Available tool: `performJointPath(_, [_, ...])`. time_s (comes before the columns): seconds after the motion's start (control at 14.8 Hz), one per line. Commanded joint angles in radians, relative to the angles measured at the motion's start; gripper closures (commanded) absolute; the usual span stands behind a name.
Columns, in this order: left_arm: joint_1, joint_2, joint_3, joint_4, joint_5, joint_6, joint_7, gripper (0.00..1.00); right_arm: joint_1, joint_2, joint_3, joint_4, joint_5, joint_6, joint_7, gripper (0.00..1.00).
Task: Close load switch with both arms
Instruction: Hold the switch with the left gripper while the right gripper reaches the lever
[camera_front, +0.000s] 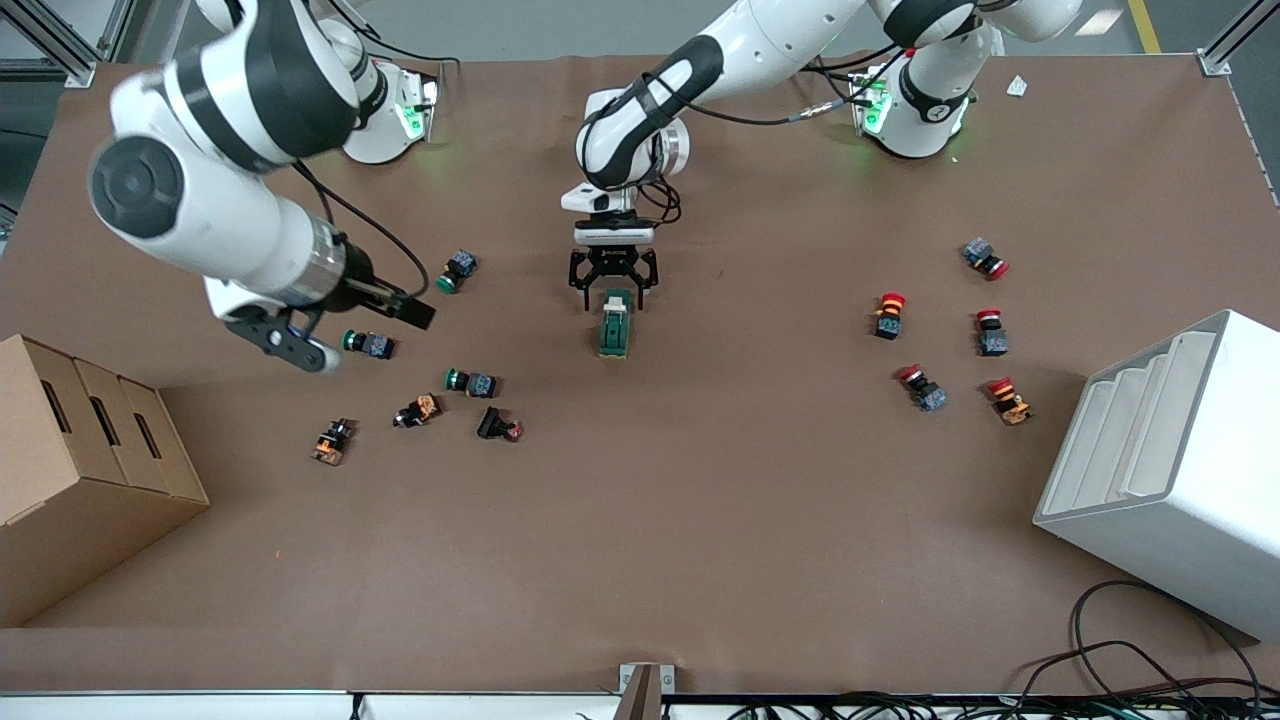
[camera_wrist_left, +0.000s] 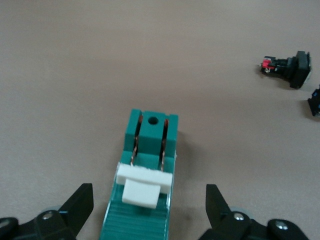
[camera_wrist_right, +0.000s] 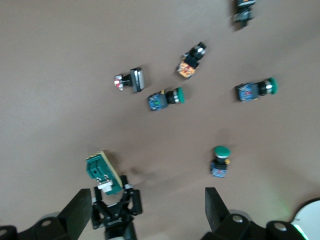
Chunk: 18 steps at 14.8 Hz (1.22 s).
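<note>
the left gripper (camera_front: 613, 288) straddles the load switch (camera_front: 614, 325) wide open, gripping nothing, likely to brace it, while the right gripper (camera_front: 345, 330) moves open and empty above the push buttons (camera_front: 470, 381).

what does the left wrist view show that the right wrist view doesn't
Only the left wrist view: the switch's copper blades, top hole and cream lever close up, between the open left pincer. Only the right wrist view: the green buttons and the open right pincer over them. Both: the switch and the black button.
</note>
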Motion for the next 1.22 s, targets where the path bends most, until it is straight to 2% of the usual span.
performJointPath(0.0, [-0.028, 0.028, 0.010, 0.006, 0.062, -0.058, -0.030, 0.01, 0.040, 0.053, -0.008, -0.003, 0.039, 0.068, 0.074, 0.00])
performJointPath(0.2, [-0.045, 0.065, 0.010, 0.009, 0.103, -0.127, -0.036, 0.01, 0.103, 0.101, -0.008, -0.003, 0.039, 0.152, 0.178, 0.00])
performJointPath(0.41, [-0.062, 0.076, 0.013, 0.009, 0.111, -0.143, -0.050, 0.00, 0.157, 0.153, -0.008, -0.006, 0.041, 0.188, 0.197, 0.00])
performJointPath(0.74, [-0.083, 0.103, 0.015, 0.012, 0.111, -0.175, -0.048, 0.00, 0.238, 0.162, -0.008, -0.143, 0.041, 0.376, 0.238, 0.00])
performJointPath(1.15, [-0.088, 0.110, 0.016, 0.012, 0.111, -0.190, -0.048, 0.00, 0.318, 0.214, -0.008, -0.171, 0.042, 0.476, 0.338, 0.00])
